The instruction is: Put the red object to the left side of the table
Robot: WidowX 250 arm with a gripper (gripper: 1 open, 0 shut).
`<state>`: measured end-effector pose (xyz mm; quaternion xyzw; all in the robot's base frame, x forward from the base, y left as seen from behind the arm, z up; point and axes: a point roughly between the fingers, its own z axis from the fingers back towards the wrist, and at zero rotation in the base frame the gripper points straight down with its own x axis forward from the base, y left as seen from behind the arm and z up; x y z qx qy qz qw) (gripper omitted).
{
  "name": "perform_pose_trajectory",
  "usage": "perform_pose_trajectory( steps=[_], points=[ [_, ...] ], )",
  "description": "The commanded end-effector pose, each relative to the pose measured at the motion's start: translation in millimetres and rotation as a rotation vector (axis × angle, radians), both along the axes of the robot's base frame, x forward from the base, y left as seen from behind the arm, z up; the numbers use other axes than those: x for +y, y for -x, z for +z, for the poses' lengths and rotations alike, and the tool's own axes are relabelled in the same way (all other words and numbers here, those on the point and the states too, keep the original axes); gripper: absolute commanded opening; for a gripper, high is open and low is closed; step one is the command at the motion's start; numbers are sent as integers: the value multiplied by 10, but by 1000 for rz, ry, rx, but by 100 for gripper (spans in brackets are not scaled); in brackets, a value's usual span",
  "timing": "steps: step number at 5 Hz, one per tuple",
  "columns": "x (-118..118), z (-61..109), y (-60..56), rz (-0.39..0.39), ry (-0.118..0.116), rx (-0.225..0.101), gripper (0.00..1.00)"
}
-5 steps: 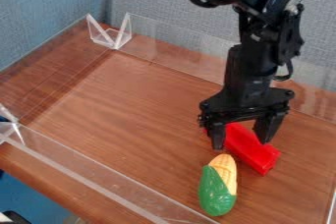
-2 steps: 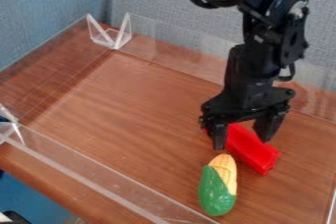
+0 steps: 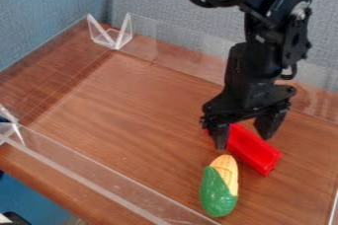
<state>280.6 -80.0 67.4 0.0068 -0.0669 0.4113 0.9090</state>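
The red object point(image 3: 256, 151) is a bright red bar lying flat on the table point(image 3: 119, 101) at the right, angled toward the front right corner. My black gripper point(image 3: 247, 128) hangs directly over its upper end, open, with one finger on each side of the bar. Whether the fingertips touch the wood or the bar I cannot tell. The arm partly hides the bar's far end.
A yellow-green toy corn cob point(image 3: 220, 186) lies just in front of the red bar near the front wall. Low clear acrylic walls point(image 3: 79, 165) edge the tabletop. A clear folded bracket point(image 3: 111, 34) stands at the back left corner.
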Motion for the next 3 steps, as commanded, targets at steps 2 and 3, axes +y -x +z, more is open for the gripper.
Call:
perform_pose_trajectory(
  steps=[2, 3],
  points=[
    [-61, -21, -64, -2, 16, -36, 100],
    [-73, -147, -77, 5, 18, -25, 100]
  ],
)
